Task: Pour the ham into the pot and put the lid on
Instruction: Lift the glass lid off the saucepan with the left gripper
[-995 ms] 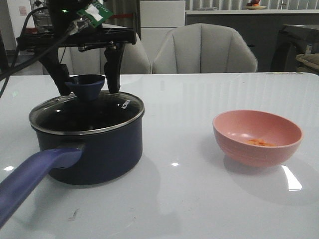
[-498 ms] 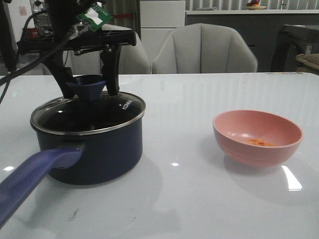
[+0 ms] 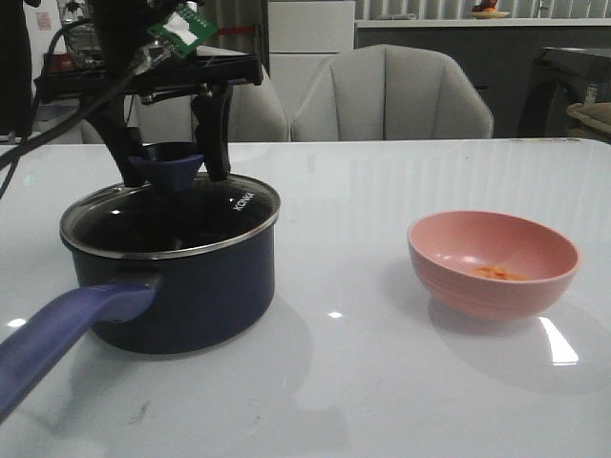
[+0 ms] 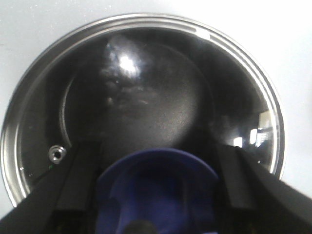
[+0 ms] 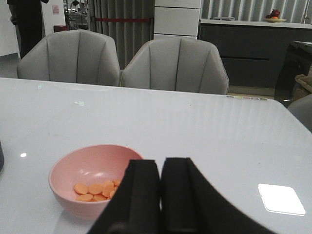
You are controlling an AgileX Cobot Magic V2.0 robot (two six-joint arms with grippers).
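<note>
**Lid on pot, ham not yet poured**

Left gripper (image 3: 170,143) astride the blue knob of the lid (image 3: 172,218), fingers down either side; whether clenched on the knob or merely flanking it, impossible to tell from either view. Lid seated on the pot (image 3: 177,286) at the left, handle reaching toward the near left edge. Ham (image 5: 96,188) lying as orange slices in the pink bowl (image 3: 494,265) at the right, well apart from the pot. Right gripper (image 5: 161,195) hovering near the bowl, fingers pressed together, holding nothing.

Step in hand, by the look of it: lifting the lid clear (nothing can be poured through glass). Next move calls for a firm pinch on the knob, a straight rise, then a spot on the table (image 3: 382,191) away from the bowl.

Legible writing: white "KONKA" on the lid glass. Nothing else readable.
</note>
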